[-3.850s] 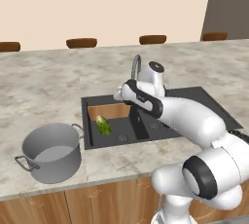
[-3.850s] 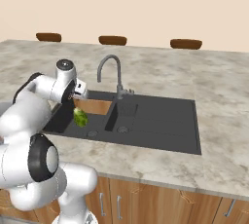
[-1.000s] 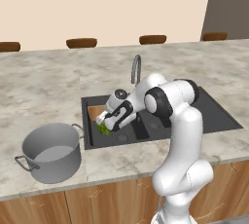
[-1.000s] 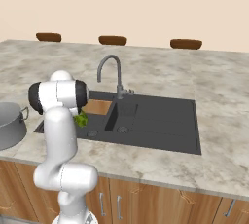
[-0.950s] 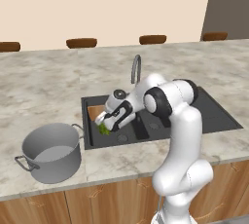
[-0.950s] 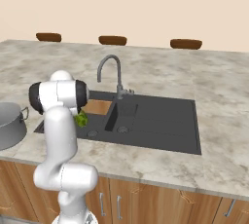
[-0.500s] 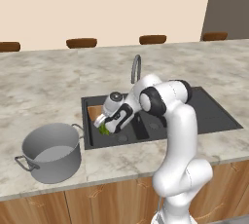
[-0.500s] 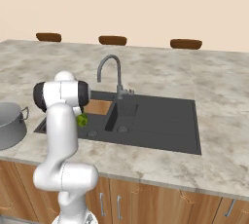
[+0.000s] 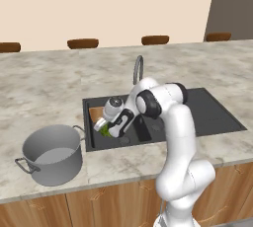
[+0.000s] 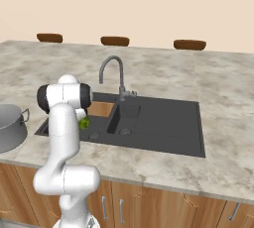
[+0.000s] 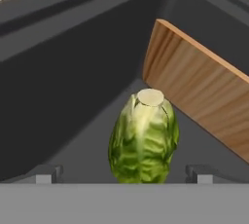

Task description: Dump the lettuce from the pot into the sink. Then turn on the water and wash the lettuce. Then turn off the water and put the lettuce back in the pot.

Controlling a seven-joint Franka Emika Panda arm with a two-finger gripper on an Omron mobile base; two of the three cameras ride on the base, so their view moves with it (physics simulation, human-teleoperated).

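Observation:
The lettuce (image 11: pixel 143 138), a small green head, lies on the floor of the sink (image 9: pixel 207 115) in its left basin, pale stem end pointing away from the hand. My gripper (image 11: pixel 121 174) is open, low in that basin, with one dark fingertip on each side of the lettuce and a gap to each. From the base views the hand (image 9: pixel 116 117) hangs over the lettuce (image 9: pixel 105 130), and a green bit of lettuce (image 10: pixel 84 122) peeks out beside the arm. The grey pot (image 9: pixel 52 154) stands upright on the counter left of the sink (image 10: pixel 163 123). No water runs from the faucet (image 9: pixel 138 70).
A wood-brown panel (image 11: pixel 204 101) leans along the basin wall right beside the lettuce. The gooseneck faucet (image 10: pixel 111 71) rises behind the divider between the basins. The pot (image 10: pixel 7 125) sits near the counter's front edge. Brown stool tops line the far side of the counter.
The hand has sunk lower and a little further left in the basin, closing in on the lettuce. Its jaws have stayed wide. Lettuce and pot have not moved.

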